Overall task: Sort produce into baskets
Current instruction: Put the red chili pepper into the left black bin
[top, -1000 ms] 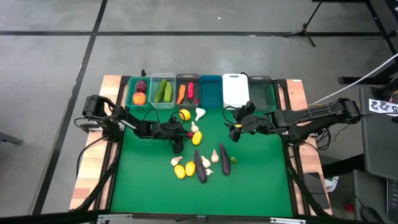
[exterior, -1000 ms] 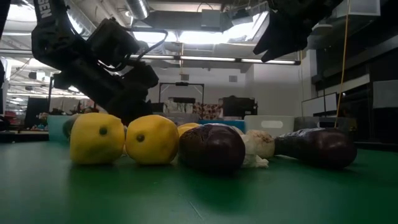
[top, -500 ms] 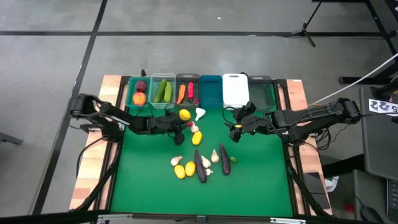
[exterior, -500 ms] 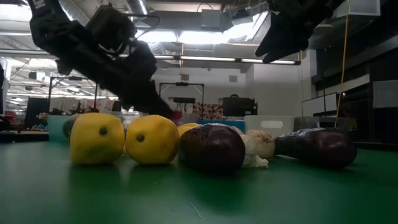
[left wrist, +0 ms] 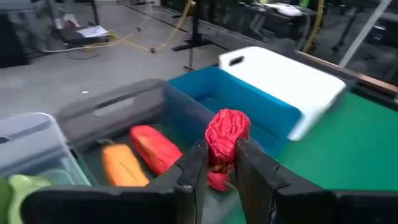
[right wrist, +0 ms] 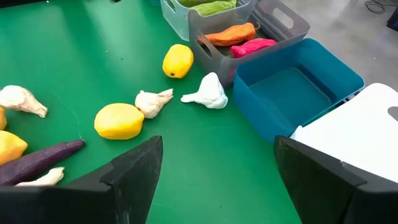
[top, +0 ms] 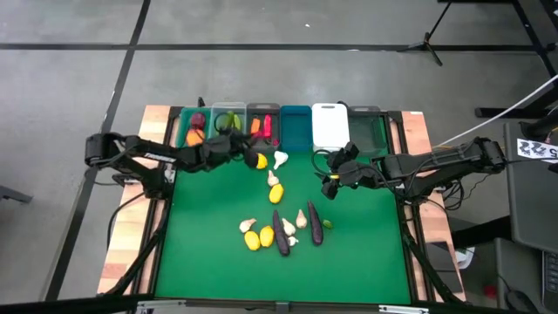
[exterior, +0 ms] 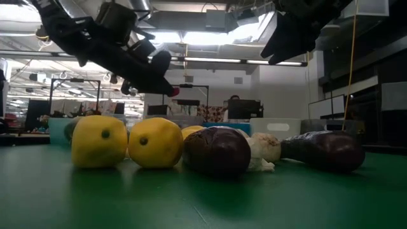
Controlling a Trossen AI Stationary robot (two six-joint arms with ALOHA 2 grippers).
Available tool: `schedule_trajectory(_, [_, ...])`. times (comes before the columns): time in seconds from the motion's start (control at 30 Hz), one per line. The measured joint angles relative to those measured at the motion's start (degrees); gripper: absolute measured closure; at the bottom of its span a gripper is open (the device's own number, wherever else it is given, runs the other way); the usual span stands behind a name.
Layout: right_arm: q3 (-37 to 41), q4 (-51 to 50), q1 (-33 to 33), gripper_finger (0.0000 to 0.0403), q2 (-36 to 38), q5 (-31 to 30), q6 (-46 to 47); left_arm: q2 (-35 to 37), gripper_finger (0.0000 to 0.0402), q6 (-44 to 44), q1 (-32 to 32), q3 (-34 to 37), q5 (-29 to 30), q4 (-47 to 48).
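Observation:
A red pepper (left wrist: 227, 132) hangs in the air, and my left gripper (left wrist: 217, 158) is shut on it, just short of the grey basket (left wrist: 118, 112). That basket holds another red pepper (left wrist: 152, 146) and an orange carrot (left wrist: 121, 165). In the high view my left gripper (top: 241, 150) is at the near side of the basket row. My right gripper (top: 331, 180) hovers open over the mat, right of centre, holding nothing. Lemons (top: 259, 160), garlic (top: 280, 159) and eggplants (top: 281, 234) lie loose on the mat. My left gripper pinches the red pepper between its two fingers, at its lower part (left wrist: 219, 177). The crumpled upper end (left wrist: 229, 124) sticks out past the fingertips. The fingers come from the table's left, pointing slightly downward. The pepper is lifted clear of mat and baskets.
Along the far edge stand the teal basket (top: 185, 122), clear basket (top: 227, 127), grey basket (top: 262, 127), blue basket (top: 296, 128), white basket (top: 330, 127) and dark green basket (top: 366, 129). A cluster of produce (top: 277, 228) lies mid-mat; the green mat to its left and right is bare.
My left gripper has risen from the mat's middle, by the lemons and garlic, and swung toward the far edge. It has come level, with the red pepper lifted clear and brought to the grey basket.

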State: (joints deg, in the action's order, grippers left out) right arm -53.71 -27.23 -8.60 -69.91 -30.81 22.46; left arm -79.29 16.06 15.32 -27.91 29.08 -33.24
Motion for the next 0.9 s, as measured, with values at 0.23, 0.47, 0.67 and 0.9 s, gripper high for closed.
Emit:
schedule_trajectory(0.23, [0.00, -0.01, 0.00, 0.0098, 0.00, 0.00, 0.00, -0.33, 0.0332, 1.70, 5.02, -2.10, -0.63, 4.68])
schedule_trajectory(0.47, [0.00, 0.01, 0.00, 0.0098, 0.00, 0.00, -0.02, -0.37, 0.0332, -0.30, 6.68, -3.00, -2.03, 9.75])
schedule_trajectory(0.67, [0.00, 0.02, 0.00, 0.0098, 0.00, 0.00, -0.02, -0.37, 0.0332, -3.31, 6.47, -3.00, -4.88, 9.71])
schedule_trajectory(0.9, [0.00, 0.05, 0.00, 0.0098, 0.00, 0.00, -0.02, -0.37, 0.0331, -8.53, 6.54, -3.00, -8.67, 8.81])
